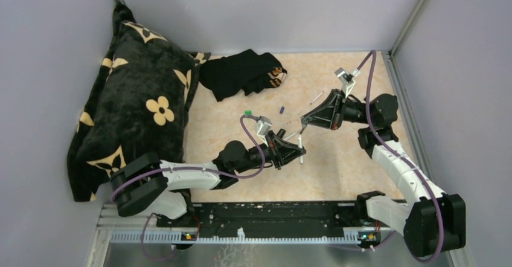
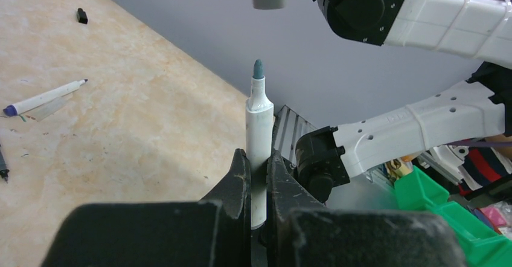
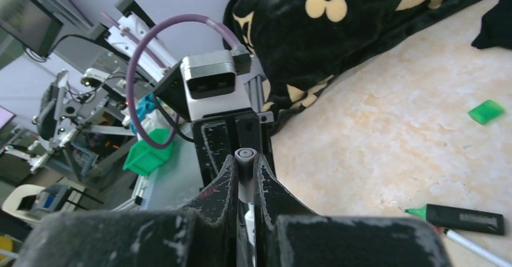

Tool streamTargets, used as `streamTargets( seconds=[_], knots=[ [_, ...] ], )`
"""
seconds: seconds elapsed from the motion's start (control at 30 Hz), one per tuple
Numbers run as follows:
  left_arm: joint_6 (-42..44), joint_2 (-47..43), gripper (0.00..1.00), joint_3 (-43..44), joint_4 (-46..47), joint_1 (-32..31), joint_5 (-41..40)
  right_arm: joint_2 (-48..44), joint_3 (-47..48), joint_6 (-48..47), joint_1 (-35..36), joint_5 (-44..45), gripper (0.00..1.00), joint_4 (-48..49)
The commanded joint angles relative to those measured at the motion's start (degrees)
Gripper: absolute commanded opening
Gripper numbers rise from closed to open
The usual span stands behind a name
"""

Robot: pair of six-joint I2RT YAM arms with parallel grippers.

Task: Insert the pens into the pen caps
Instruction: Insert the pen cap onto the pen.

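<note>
– Over mid-table, left claw point(image 2: 258, 157): status?
– Clenched on a white pen point(image 2: 259, 116), pinched low on the barrel. The pen stands upright out of the fingers with its grey-blue tip bare.
– Right claw point(image 3: 244, 161)?
– Clamped on a grey cap point(image 3: 244, 156). From the left wrist, that cap hangs above the pen tip, apart from it and a touch to one side. Not touching.
– Arm poses?
– The left arm point(image 1: 181, 176) lies low, stretched from its base toward the middle, wrist pointing right. The right arm point(image 1: 398, 164) rises from its base, bends at the far right and reaches back left, so the two claws face each other, near but apart.
– Pen count?
– Four for sure. One is held. One loose white pen has a purple end point(image 2: 42, 98). There is one black marker with a green tip point(image 3: 462, 218), and a white pen point(image 3: 477, 246) lies just beside it, partly cut off. A dark sliver at the left wrist view's edge: cannot tell.
– Caps?
– Four: the grey one held, plus a green cap point(image 3: 486, 111), a purple cap point(image 1: 282, 109) and a black cap point(image 2: 82, 16), each loose on the table point(image 1: 338, 170) and well apart.
– Other stuff?
– A black flowered pillow point(image 1: 139, 110) on the left and a black cloth point(image 1: 241, 73) at the far edge.
</note>
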Motion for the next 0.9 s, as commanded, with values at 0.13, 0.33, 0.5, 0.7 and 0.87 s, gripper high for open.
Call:
streamTargets(
  seconds=[0.13, 0.33, 0.5, 0.7, 0.87],
  knots=[
    [-3.5, 1.7, 0.00, 2.7, 4.7, 0.1, -2.2, -0.4, -1.4, 9.4, 0.2, -0.3, 0.00, 12.3],
    [-4.5, 2.7, 0.00, 3.4, 5.7, 0.1, -1.3, -0.1, -1.7, 8.2, 0.6, 0.2, 0.00, 11.4],
    [-5.4, 3.4, 0.00, 3.4, 6.6, 0.1, -0.6, -0.1, -1.8, 6.6, 0.6, 0.6, 0.00, 9.9],
    [-6.1, 4.0, 0.00, 3.8, 7.1, 0.0, 0.2, -0.1, -2.0, 5.6, 0.6, 0.9, 0.00, 9.1],
    [-6.4, 4.3, 0.00, 4.0, 7.3, 0.0, 0.6, 0.1, -2.0, 4.5, 0.6, 1.4, 0.00, 8.0]
  ],
)
